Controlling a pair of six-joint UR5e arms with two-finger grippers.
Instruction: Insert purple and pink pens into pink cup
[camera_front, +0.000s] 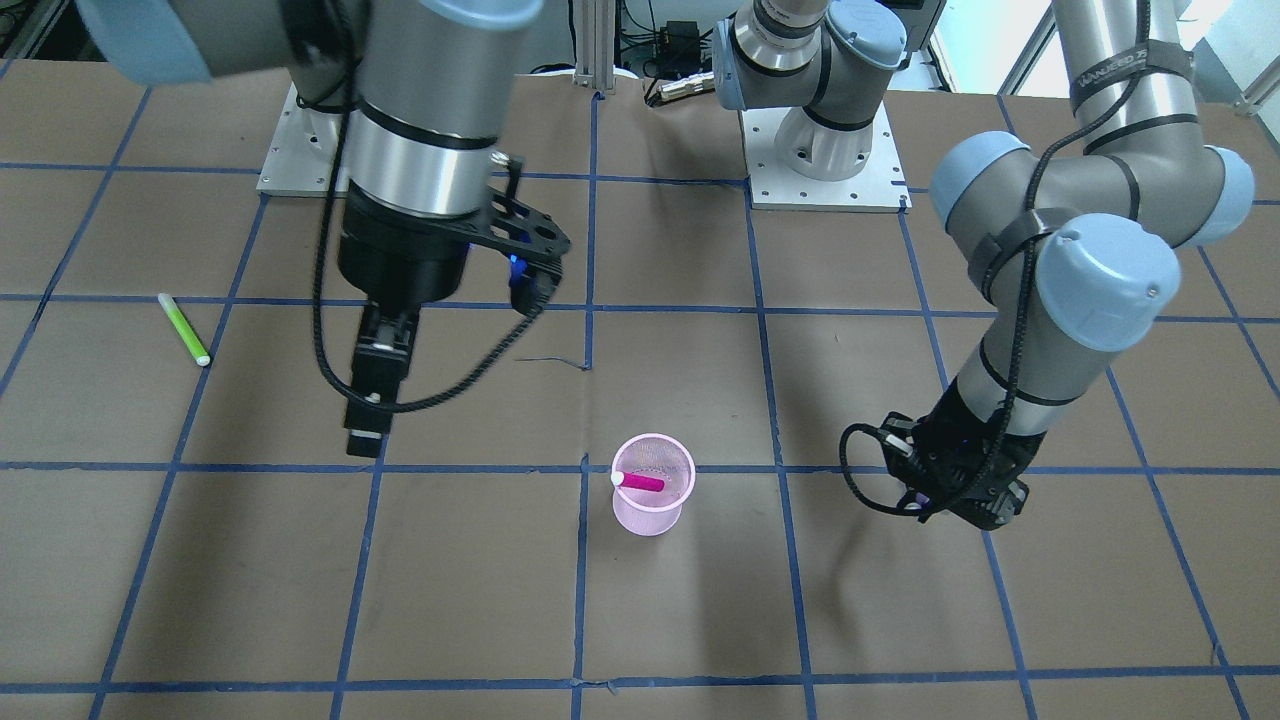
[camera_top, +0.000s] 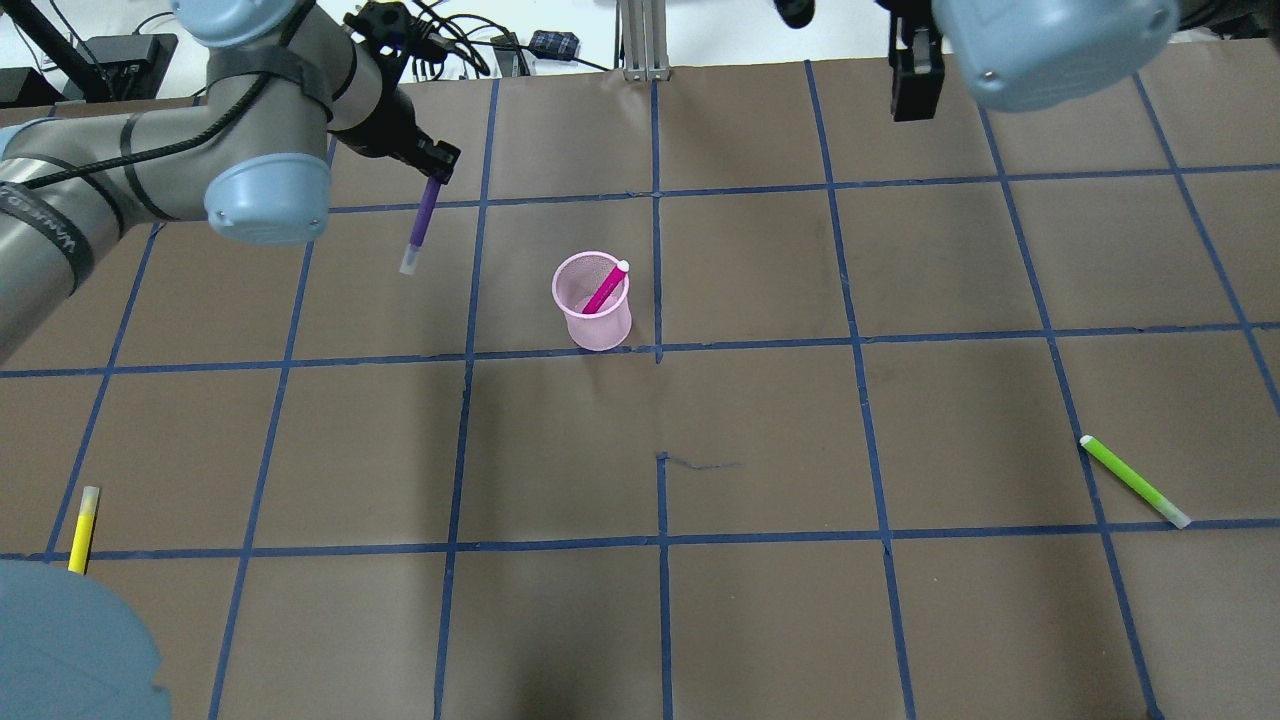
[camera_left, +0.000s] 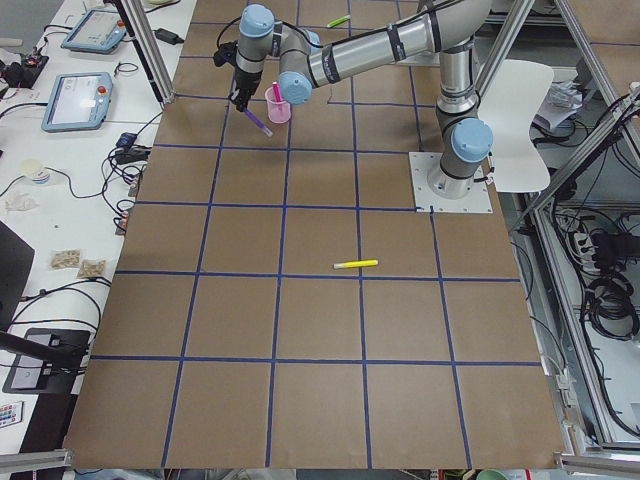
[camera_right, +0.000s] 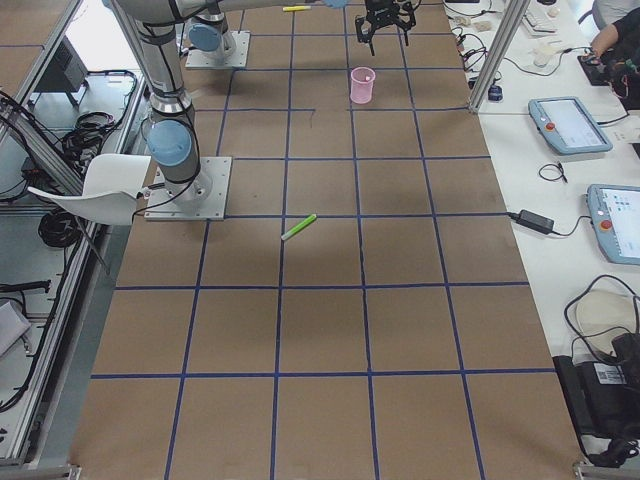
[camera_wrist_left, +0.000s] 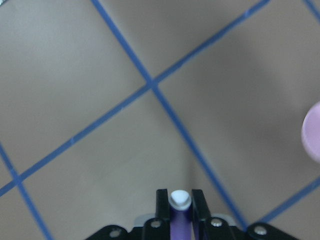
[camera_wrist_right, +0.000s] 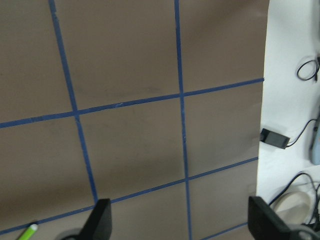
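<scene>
The pink mesh cup (camera_top: 593, 301) stands upright near the table's middle, also in the front view (camera_front: 652, 497). A pink pen (camera_top: 606, 287) with a white cap leans inside it (camera_front: 640, 482). My left gripper (camera_top: 437, 172) is shut on the purple pen (camera_top: 422, 222), which hangs white tip down above the table, to the cup's left. The left wrist view shows the pen (camera_wrist_left: 180, 210) between the fingers and the cup's edge (camera_wrist_left: 312, 132) at far right. My right gripper (camera_front: 367, 420) hangs high and empty; its fingers (camera_wrist_right: 102, 220) stand wide apart.
A green pen (camera_top: 1134, 480) lies on the table on my right side, also in the front view (camera_front: 184, 329). A yellow pen (camera_top: 83, 528) lies at the near left. Blue tape lines grid the brown table. White benches with tablets border the table's far edge.
</scene>
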